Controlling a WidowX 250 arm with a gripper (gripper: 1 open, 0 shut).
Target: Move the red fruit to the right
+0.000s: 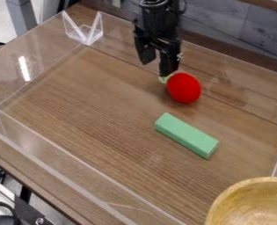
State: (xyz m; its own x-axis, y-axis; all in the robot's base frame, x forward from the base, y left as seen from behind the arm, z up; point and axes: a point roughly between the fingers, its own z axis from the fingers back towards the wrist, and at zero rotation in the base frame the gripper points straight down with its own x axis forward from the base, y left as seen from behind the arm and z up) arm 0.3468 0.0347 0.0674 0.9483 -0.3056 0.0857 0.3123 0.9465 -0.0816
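Camera view: gripper (156,61) at upper centre, jaws wide and holding nothing
Red fruit (183,87) lies right of centre, leafy stem toward the jaws; best to centre over the round body, lower straight, then close gently so it does not roll

Yellow bowl (253,207) runs off my lower right corner. Stem (166,77) of red fruit (184,87) partly hidden behind gripper (156,68). Arm (159,13) cut by top edge. Fingertips dark, small; contact perhaps, I can't tell.
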